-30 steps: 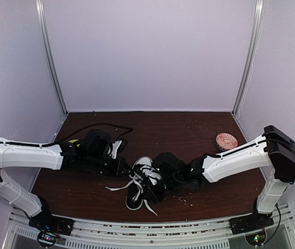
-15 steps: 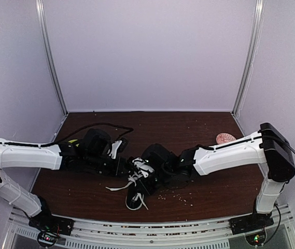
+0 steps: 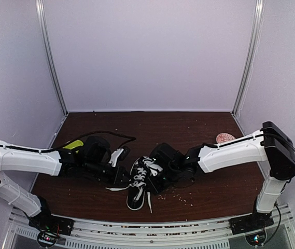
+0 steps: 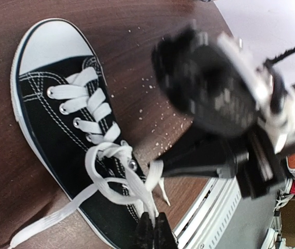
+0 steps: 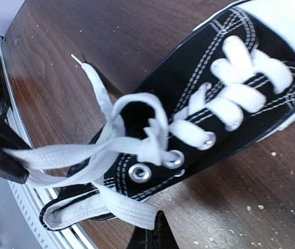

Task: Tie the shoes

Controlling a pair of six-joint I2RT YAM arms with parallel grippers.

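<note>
Black sneaker [image 3: 137,188], left end effector [image 4: 152,225] clamped on laces [image 4: 80,93] — right end effector [image 5: 155,228] likewise

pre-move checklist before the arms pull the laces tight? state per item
1. Left gripper shut on a lace strand: ok.
2. Right gripper pinching a strand: cannot tell. Its fingers look closed, and a strand ends right at their tips.
3. Knot or bow formed: not ok. The laces only loop loosely above the top eyelets.
4. Shoe sole-down on the table: ok.
5. Grippers on opposite sides of the shoe, apart from each other: ok.
</note>
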